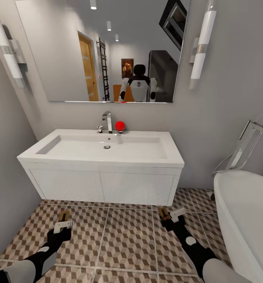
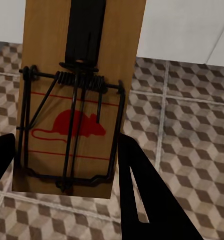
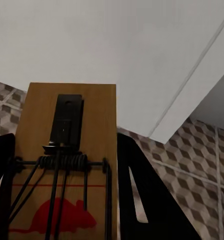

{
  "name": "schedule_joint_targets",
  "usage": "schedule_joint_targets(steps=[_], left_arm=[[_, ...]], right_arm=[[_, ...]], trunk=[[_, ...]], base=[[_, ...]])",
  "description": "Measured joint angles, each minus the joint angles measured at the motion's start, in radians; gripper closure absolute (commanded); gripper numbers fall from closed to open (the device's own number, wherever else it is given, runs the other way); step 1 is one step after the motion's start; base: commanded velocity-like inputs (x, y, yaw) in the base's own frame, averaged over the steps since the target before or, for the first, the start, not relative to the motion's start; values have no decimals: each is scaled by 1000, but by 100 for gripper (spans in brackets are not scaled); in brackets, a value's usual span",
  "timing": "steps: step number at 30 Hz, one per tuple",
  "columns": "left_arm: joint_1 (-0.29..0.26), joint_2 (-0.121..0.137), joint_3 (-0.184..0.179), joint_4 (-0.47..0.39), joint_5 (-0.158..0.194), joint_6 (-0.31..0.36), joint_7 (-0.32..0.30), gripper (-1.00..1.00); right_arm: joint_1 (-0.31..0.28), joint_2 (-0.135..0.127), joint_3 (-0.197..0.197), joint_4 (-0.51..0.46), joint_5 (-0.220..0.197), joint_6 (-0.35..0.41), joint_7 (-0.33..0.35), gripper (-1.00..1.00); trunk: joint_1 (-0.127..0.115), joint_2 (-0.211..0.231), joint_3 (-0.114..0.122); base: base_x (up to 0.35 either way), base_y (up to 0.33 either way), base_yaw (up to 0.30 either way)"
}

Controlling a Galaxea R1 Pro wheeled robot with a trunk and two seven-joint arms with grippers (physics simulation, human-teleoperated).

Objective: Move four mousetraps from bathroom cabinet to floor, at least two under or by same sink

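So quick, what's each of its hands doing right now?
Left gripper: closed on a mousetrap.
Right gripper: closed on another mousetrap.

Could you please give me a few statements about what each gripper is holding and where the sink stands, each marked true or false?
1. The left gripper is shut on a mousetrap. True.
2. The right gripper is empty. False: it too holds a mousetrap, clamped between its fingers.
3. Both mousetraps already lie flat on the bathroom floor. False: both are held above the tiles.
4. The bathroom sink hangs on the wall ahead, under a mirror. True.
5. A bathtub stands to the sink's right. True.
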Motion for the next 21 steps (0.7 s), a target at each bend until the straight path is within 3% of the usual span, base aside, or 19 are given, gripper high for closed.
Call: schedule_joint_targets(steps=[7,21], left_arm=[[2,-7,-1,5,0,-6,-3,100],[4,-15,1,11,2,-8,-2,100]], right_arm=[[13,-2,0,0,-3,-46,-1,100],[34,-3,2,0,-2,-54,-1,100]], trunk=[[0,0,0],[0,0,0]], base=[[0,0,0],[0,0,0]])
